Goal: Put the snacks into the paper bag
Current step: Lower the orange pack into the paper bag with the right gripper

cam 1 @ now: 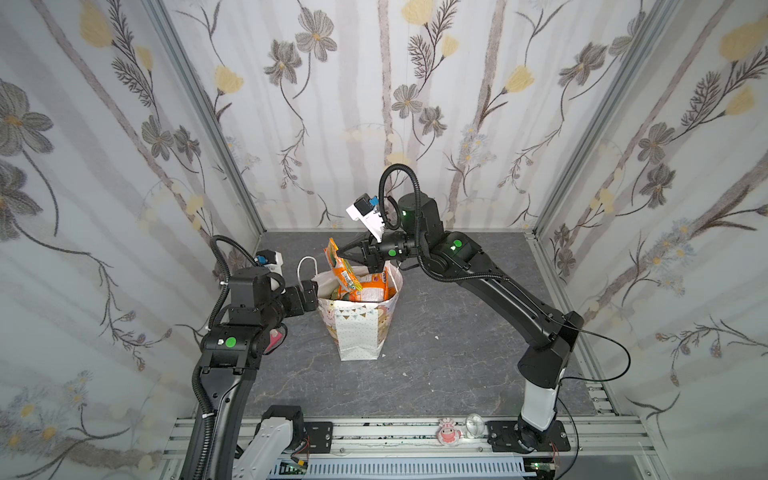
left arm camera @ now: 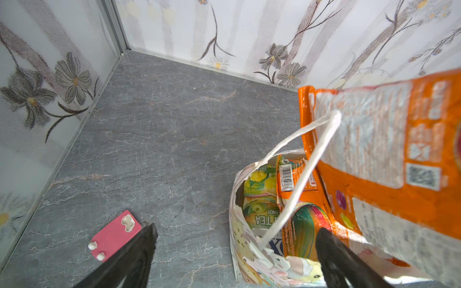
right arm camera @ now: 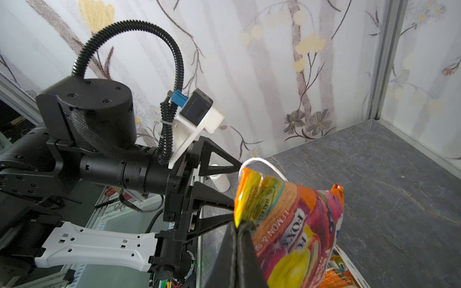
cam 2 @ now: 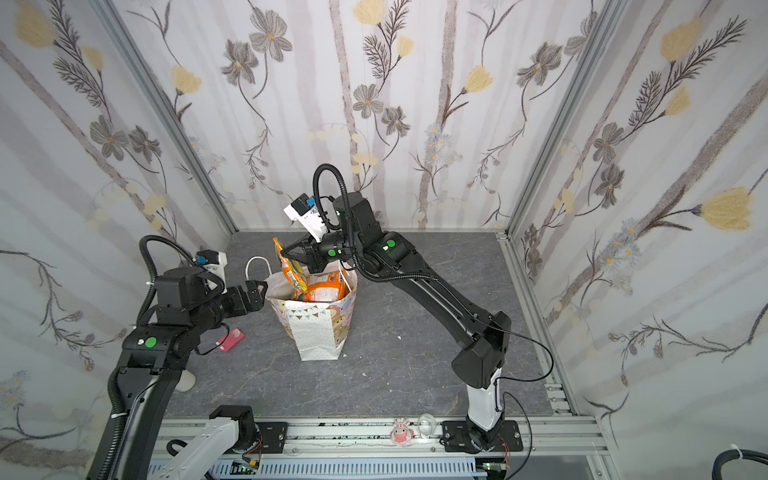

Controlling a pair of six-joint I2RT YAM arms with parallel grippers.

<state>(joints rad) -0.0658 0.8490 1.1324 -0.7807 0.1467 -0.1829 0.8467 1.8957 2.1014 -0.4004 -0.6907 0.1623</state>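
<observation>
We begin with the grey marbled table (cam 1: 457, 332). On it the tall white paper gift bag with bunting print (cam 1: 359, 332) stands upright, directly below the right end effector (cam 1: 341, 252) and just beside the left end effector (cam 2: 262, 291).

We judge the step in hand to be a drop-in. The right end effector is clamped on the upper edge of a crinkly orange foil snack packet (cam 1: 340, 270). The packet hangs from it with its lower end already inside the bag's mouth, against the other orange and green foil packets (left arm camera: 259, 199) packed there.

The left end effector has its jaws wide apart and holds nothing. In the left wrist view one jaw sits over the bag's mouth and the other over bare table. It may be bracing the rim, though we cannot tell whether it touches the paper.

As we read it, the next move calls for lowering the packet further and then parting the right jaws. The bag looks nearly full, so the packet may need a nudge to settle below the rim.

The bag's depths are hidden, so we cannot count the packets inside. Nor can we see whether any packet lies on the table behind the arms.

A white cord handle (left arm camera: 299, 179) loops up in front of the left end effector. A small pink card with white blobs (left arm camera: 114, 237) lies on the table beside that end effector, apart from the bag.
</observation>
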